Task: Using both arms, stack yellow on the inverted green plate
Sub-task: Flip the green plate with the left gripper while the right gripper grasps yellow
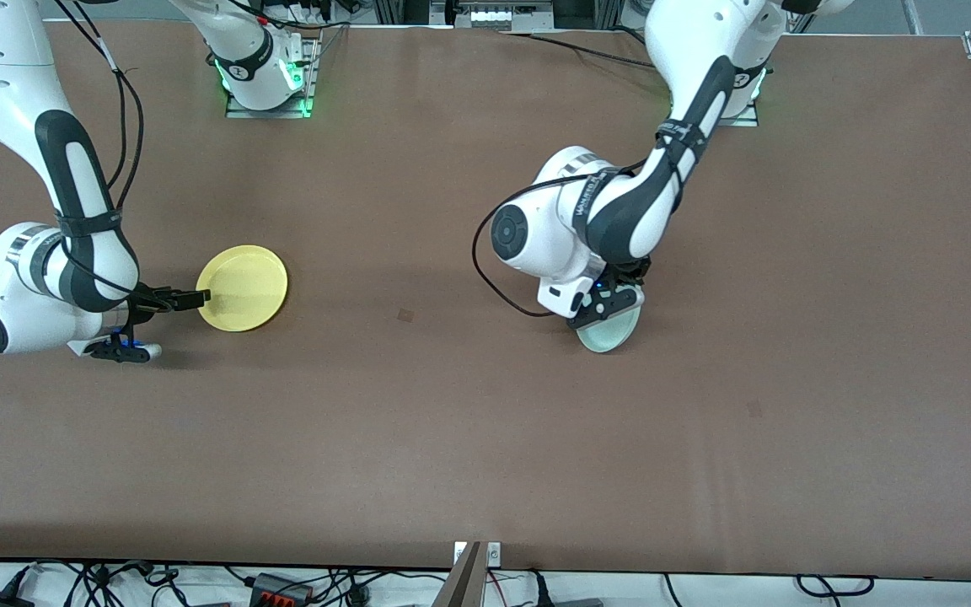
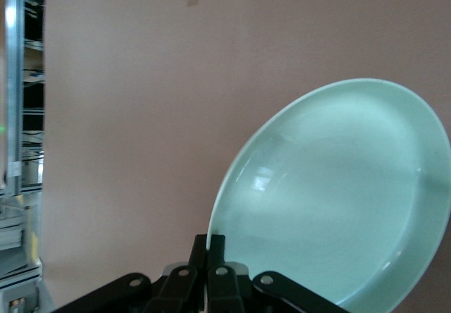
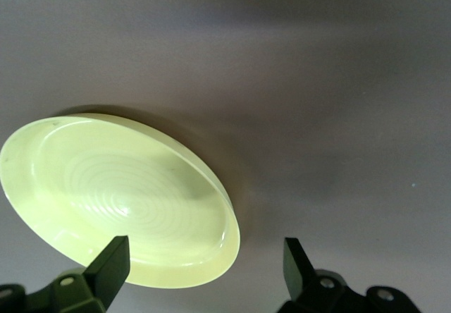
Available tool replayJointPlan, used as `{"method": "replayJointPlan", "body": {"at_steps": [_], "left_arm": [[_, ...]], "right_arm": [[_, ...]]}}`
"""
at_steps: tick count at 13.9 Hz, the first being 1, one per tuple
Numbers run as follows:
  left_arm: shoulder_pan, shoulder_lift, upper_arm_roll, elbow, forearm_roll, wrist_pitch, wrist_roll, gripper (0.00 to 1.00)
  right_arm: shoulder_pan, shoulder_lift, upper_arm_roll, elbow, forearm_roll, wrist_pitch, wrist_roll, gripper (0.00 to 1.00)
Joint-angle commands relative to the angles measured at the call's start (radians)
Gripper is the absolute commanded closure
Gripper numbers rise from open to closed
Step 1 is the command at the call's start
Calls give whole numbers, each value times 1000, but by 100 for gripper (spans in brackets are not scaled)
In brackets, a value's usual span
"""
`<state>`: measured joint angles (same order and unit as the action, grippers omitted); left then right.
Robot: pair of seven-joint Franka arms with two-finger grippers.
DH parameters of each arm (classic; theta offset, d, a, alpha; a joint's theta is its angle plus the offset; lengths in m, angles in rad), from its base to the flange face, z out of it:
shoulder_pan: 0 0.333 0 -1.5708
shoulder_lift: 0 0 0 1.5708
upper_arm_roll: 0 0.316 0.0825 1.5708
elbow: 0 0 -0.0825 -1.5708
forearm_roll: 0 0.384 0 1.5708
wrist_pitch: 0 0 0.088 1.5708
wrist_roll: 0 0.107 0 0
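**Two plates, two grippers**

The left gripper point(image 2: 209, 256) is clamped on the rim of the round pale mint-green plate point(image 1: 612, 329), tilted above the brown table point(image 1: 485, 438); the right gripper point(image 3: 204, 260) (fingers spread) flanks the bright yellow plate point(image 1: 243, 287), lying flat.

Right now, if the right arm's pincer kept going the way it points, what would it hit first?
Probably the yellow plate: the right pincer is open, low at its rim, pointing across it. Depth is unclear.
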<state>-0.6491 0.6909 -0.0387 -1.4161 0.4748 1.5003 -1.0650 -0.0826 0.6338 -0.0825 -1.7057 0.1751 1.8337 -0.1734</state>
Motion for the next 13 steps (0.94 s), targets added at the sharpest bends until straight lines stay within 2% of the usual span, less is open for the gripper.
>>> {"method": "replayJointPlan", "body": {"at_steps": [1,3,5,6,8,11,13], "left_arm": [[-24,33,8,16,11,4,-50,99],[-47,48,8,16,13,9,-85,97],[-47,55,6,16,5,14,-89,86],[-49,56,6,17,5,14,-89,71],[-58,56,6,19,7,15,-78,27],[-61,55,6,22,5,92,-76,25],[-64,55,6,43,7,151,-75,24]], "right_arm": [[-9,24,7,17,18,-5,-24,19],[-11,43,6,17,18,-2,-38,23],[-12,52,6,18,18,-2,-43,28],[-13,55,6,18,18,-2,-43,34],[-14,64,6,17,18,-4,-43,41],[-20,70,6,17,18,-4,-63,56],[-20,69,6,18,18,-7,-64,71]]}}
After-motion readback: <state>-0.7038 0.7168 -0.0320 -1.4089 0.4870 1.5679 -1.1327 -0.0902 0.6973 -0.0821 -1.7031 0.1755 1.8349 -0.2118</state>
